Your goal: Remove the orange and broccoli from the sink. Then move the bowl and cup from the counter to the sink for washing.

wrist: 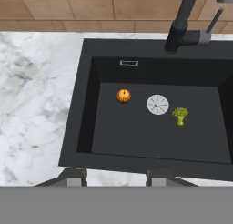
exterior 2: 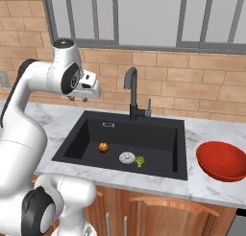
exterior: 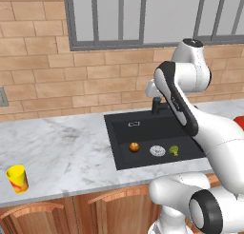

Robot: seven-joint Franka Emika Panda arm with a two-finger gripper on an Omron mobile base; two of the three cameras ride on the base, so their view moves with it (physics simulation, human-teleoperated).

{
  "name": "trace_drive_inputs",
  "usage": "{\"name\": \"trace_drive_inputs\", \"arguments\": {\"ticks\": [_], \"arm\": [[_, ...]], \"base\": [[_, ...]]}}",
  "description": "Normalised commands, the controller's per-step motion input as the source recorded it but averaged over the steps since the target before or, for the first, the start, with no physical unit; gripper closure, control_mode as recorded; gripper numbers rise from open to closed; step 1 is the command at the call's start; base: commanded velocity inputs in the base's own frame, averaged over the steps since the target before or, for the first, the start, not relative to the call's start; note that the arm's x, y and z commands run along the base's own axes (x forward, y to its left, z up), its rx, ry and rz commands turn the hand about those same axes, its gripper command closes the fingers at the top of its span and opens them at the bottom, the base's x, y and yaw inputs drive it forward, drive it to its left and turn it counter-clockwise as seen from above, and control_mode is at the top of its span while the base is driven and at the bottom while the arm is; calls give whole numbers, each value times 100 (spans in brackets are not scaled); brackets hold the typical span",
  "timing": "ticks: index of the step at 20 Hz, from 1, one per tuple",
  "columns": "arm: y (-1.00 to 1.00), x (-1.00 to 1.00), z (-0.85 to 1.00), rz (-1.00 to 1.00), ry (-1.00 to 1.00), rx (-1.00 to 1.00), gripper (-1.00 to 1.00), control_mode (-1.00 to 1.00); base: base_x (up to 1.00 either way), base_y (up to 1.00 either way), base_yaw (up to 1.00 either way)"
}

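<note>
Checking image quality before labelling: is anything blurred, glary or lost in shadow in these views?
Left base view: sharp, even light, the orange and broccoli plain against the black sink. Right base view: soft highlight on the red bowl, no hard shadows. Hand view: slightly soft; both items readable beside the drain.

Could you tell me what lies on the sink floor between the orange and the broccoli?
The white round drain lies between the orange and the broccoli on the floor of the sink; the hand view shows it clearest.
</note>
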Motion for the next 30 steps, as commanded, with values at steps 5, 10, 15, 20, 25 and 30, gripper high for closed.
{"name": "trace_drive_inputs", "arguments": {"ticks": [5,10,15,20,25,30], "arm": [[-1,-7,0,0,-2,0,-100,-100],[-5,-17,-1,0,-3,0,-100,-100],[-3,-19,-2,0,-6,0,-100,-100],[-1,-17,-7,0,-11,0,-100,-100],[1,-9,-14,0,-13,0,-100,-100],[8,-1,-23,0,-6,-1,-100,-100]], "base": [[0,0,0],[0,0,0],[0,0,0],[0,0,0],[0,0,0],[0,0,0]]}}
